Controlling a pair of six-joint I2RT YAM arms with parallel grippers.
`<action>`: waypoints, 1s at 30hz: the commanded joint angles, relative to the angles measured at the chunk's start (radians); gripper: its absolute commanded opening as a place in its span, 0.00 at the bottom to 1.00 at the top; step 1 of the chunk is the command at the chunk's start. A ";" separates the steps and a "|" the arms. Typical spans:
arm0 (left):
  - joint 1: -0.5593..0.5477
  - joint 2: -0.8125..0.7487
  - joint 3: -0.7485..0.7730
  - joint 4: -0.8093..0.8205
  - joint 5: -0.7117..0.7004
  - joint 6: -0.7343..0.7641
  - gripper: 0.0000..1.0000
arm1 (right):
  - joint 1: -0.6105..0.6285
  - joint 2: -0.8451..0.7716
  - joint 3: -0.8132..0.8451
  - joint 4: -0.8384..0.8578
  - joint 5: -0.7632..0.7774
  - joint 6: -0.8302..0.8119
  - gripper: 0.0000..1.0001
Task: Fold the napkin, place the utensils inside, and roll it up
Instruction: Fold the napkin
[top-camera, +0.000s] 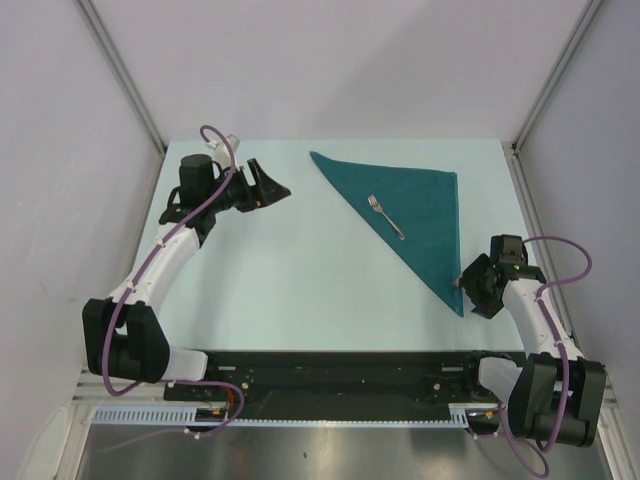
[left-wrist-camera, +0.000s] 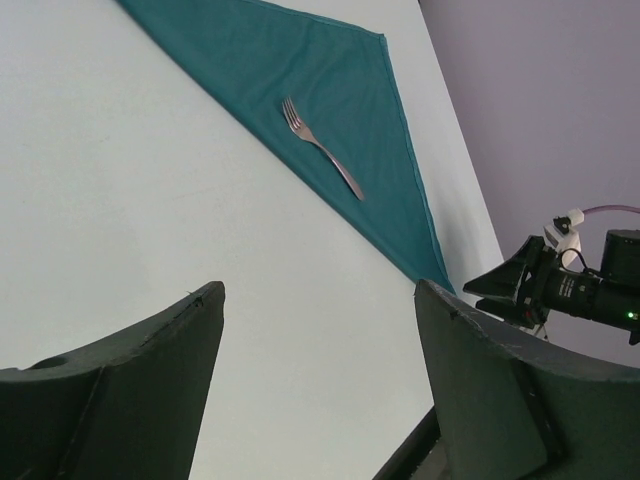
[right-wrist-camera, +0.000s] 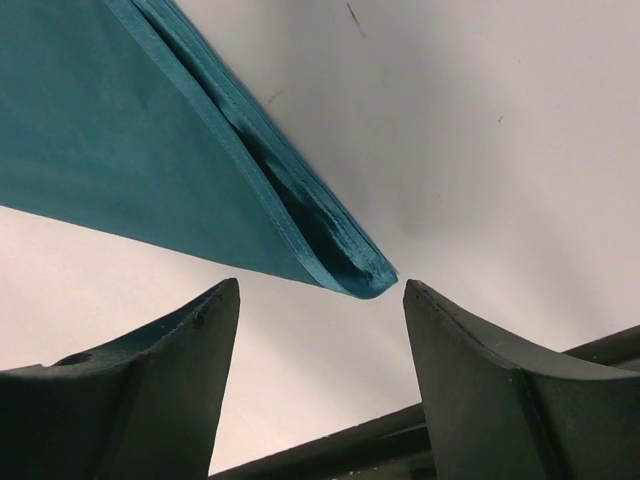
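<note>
Napkin (top-camera: 430, 205): folded corner to corner into a triangle, flat on the pale worktop (top-camera: 300, 260), right of centre. Long folded edge running from the far middle of the worktop down to a sharp corner at the near right; the two shorter edges along the far side and the right side. Fork (top-camera: 386, 217): on top of the napkin, close to the long edge and roughly parallel to it, tines toward the far left, handle toward the near right; wholly on the cloth, uncovered. Left pincer (top-camera: 272, 183): over the far left part of the worktop, well apart from the napkin, pointed toward its far-left corner. Seen from the left wrist: jaws spread wide, nothing between them, only bare worktop in the gap, with napkin (left-wrist-camera: 340, 70) and fork (left-wrist-camera: 322, 148) well ahead. Right pincer (top-camera: 464, 284): at the near right, just beside the sharp near corner of the napkin. Seen from the right wrist: jaws spread wide, holding nothing; layered hems of the napkin (right-wrist-camera: 120, 130) tapering to the corner just ahead of the gap, nearer the right-hand finger (right-wrist-camera: 480, 380). Contact between that finger and the cloth: cannot be told.
</note>
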 joint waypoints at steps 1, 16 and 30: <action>0.008 -0.025 0.035 0.028 0.037 -0.007 0.81 | -0.001 0.006 0.000 -0.025 0.002 0.025 0.70; 0.016 -0.014 0.034 0.045 0.063 -0.026 0.82 | 0.036 0.090 -0.017 0.028 0.068 0.048 0.55; 0.020 -0.002 0.021 0.074 0.097 -0.056 0.81 | 0.086 0.150 -0.036 0.017 0.150 0.082 0.55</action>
